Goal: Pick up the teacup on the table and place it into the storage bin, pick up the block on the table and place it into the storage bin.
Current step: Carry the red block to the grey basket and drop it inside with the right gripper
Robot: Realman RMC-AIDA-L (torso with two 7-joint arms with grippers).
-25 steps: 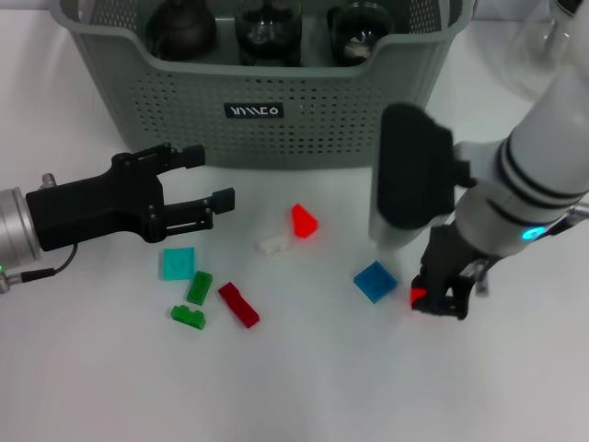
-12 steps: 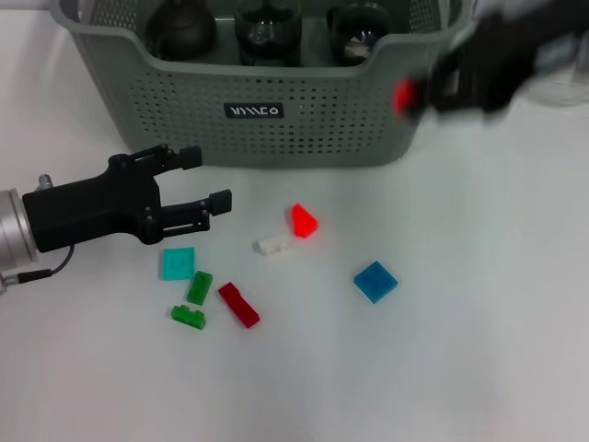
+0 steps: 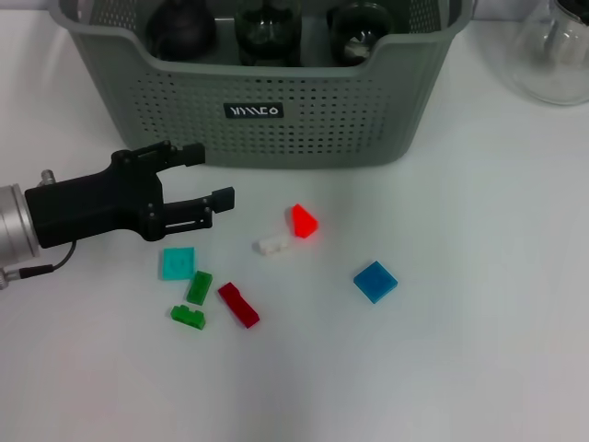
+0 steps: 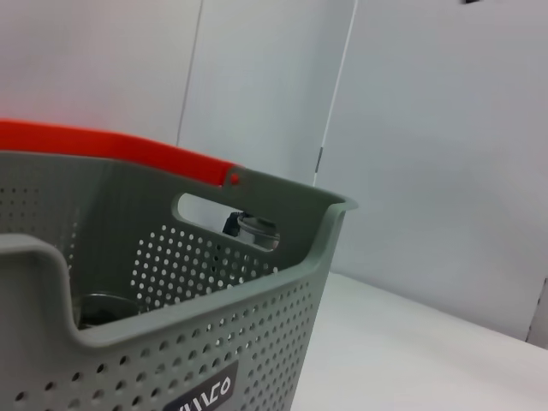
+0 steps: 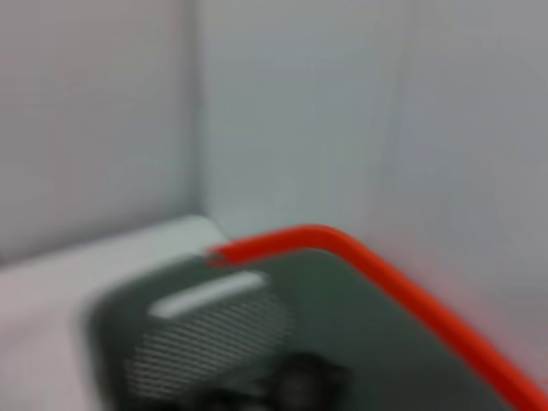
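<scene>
The storage bin [image 3: 304,129] stands at the back of the table, its black label facing me; it also fills the left wrist view [image 4: 214,342] and shows blurred in the right wrist view [image 5: 257,342]. Dark rounded vessels [image 3: 268,32] sit inside it. No teacup shows on the table itself. Loose blocks lie in front of the bin: red [image 3: 303,221], white [image 3: 271,245], blue [image 3: 375,281], teal [image 3: 179,263], two green [image 3: 199,287] and dark red [image 3: 238,305]. My left gripper [image 3: 209,175] hovers open just left of the bin's front, above the teal block, holding nothing. The right gripper is out of view.
A clear glass vessel [image 3: 557,55] stands at the back right beside the bin. A red strip [image 4: 111,145] runs along the bin's far rim. White table surface stretches to the right and front of the blocks.
The right arm, shut on a small red block by the blue block, rose toward the bin's right corner and has left the head view. The left arm stayed put.
</scene>
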